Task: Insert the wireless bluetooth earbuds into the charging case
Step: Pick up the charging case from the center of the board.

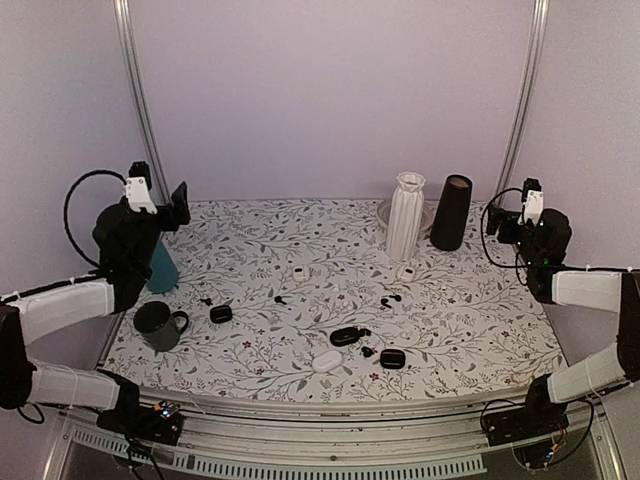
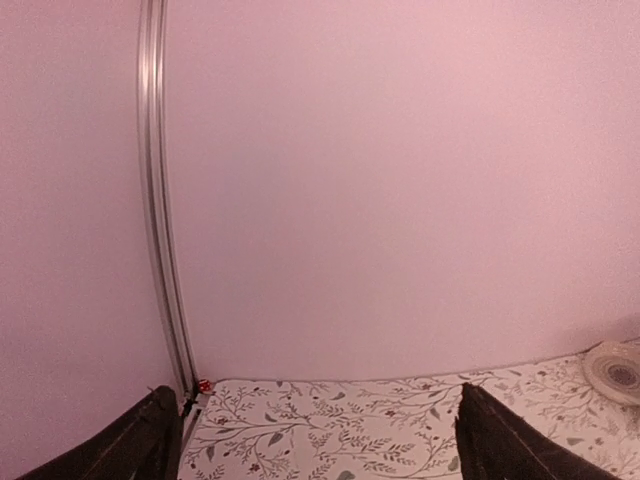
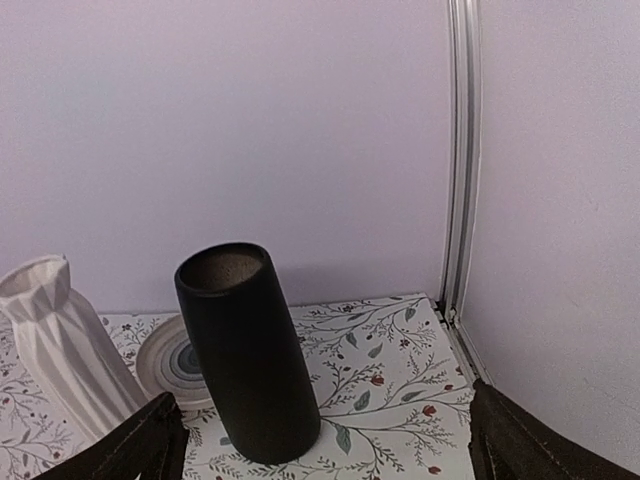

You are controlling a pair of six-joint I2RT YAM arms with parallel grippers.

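Tiny black earbuds lie loose on the floral table: one at mid-left [image 1: 280, 299], one further left [image 1: 205, 301], one right of centre [image 1: 390, 300] and one near the front [image 1: 367, 351]. An open black charging case [image 1: 345, 336] sits near the front centre. Two more black cases [image 1: 221, 313] [image 1: 392, 358] and three white cases [image 1: 327, 361] [image 1: 301, 272] [image 1: 406, 271] are scattered around. My left gripper [image 1: 180, 205] [image 2: 315, 455] is raised at the far left, open and empty. My right gripper [image 1: 497, 222] [image 3: 325, 455] hovers at the far right, open and empty, facing the black vase.
A white ribbed vase [image 1: 405, 215] [image 3: 50, 340], a tall black vase [image 1: 451, 212] [image 3: 248, 350] and a plate [image 3: 170, 365] [image 2: 615, 370] stand at the back right. A dark mug [image 1: 157, 325] and a teal object [image 1: 160, 268] sit at the left edge. Metal frame rails [image 1: 140, 100] rise along the walls.
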